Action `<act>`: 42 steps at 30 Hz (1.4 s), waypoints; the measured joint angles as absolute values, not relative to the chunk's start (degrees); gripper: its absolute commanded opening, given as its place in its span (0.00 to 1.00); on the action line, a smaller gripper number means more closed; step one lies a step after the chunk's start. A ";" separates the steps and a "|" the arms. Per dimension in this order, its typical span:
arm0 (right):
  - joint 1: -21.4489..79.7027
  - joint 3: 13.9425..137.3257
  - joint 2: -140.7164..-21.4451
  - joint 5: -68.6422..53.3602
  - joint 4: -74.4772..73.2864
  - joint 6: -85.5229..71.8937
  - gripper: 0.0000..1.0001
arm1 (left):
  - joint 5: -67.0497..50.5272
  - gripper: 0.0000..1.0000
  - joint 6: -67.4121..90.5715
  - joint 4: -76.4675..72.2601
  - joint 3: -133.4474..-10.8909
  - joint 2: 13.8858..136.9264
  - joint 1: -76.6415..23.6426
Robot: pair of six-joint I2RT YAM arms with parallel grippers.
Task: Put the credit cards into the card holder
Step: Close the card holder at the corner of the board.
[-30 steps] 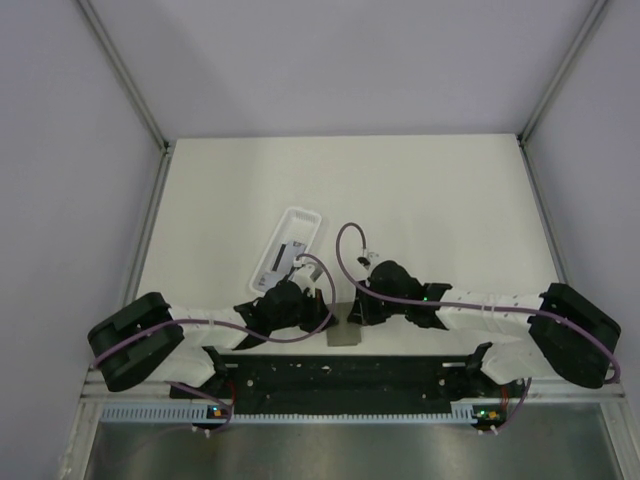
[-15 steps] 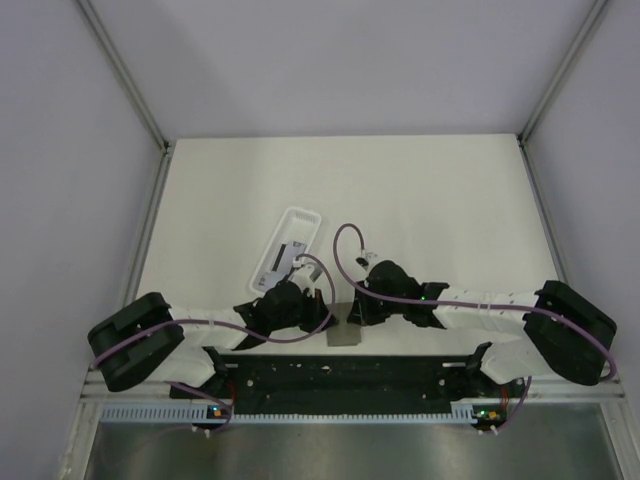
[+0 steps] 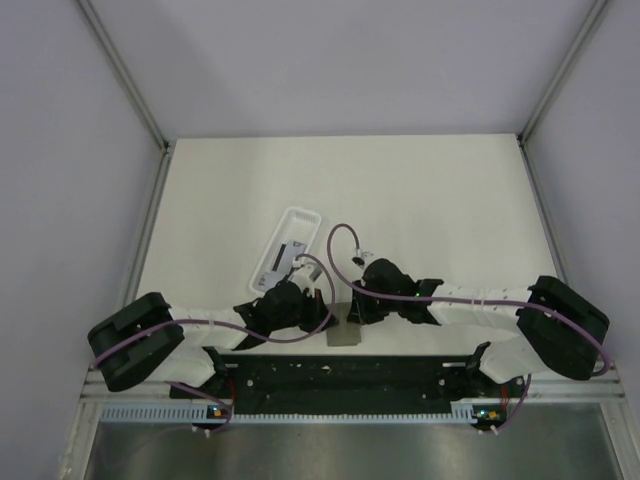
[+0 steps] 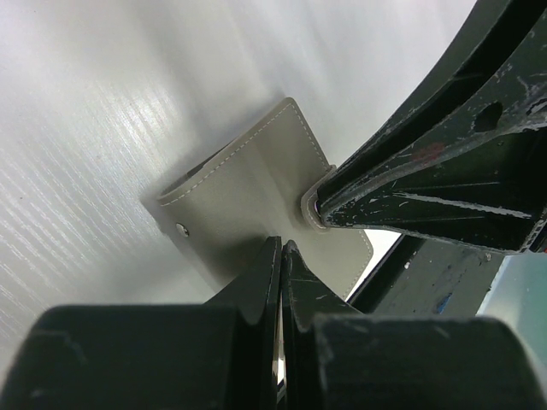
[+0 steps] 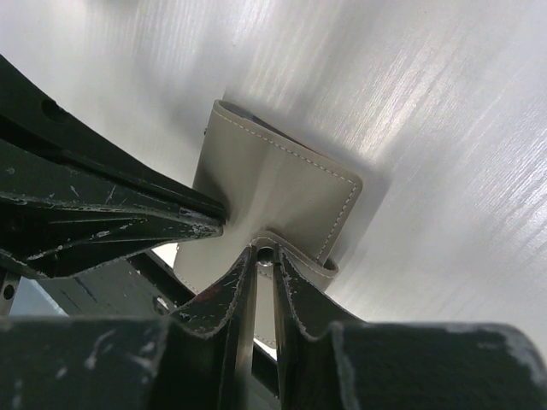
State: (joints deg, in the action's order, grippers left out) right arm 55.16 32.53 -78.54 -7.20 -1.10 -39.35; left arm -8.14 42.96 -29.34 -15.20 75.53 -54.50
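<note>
The card holder (image 3: 343,336) lies at the table's near edge between both arms, a grey stitched wallet (image 4: 248,188) with a small snap stud. My right gripper (image 5: 265,252) is shut on its strap, which curls up over the fingertips. My left gripper (image 4: 281,246) is shut, its tips resting against the wallet's face (image 5: 273,184), and nothing shows between the fingers. In the top view the two grippers (image 3: 325,303) (image 3: 350,312) meet over the wallet. The credit cards (image 3: 291,249) appear only as a small grey patch inside the white tray.
The long white tray (image 3: 305,217) lies tilted just beyond the left gripper. A black rail (image 3: 340,375) runs along the near table edge right in front of the wallet. Grey walls enclose the table on three sides.
The right arm has shifted slightly left, its elbow drawing in. The wallet and the left arm stay where they were, and both grippers remain shut.
</note>
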 measured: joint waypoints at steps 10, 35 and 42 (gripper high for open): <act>57.91 37.91 -81.95 -3.75 -6.42 -37.60 0.13 | -8.19 0.00 43.03 -29.50 -15.16 75.53 -54.50; 65.89 47.75 -88.71 9.63 -17.76 -39.70 0.14 | -8.29 0.00 43.40 -30.41 -14.46 75.48 -54.50; 65.98 49.47 -90.80 9.93 -19.44 -41.28 0.13 | -8.01 0.00 43.59 -30.87 -13.69 74.87 -54.48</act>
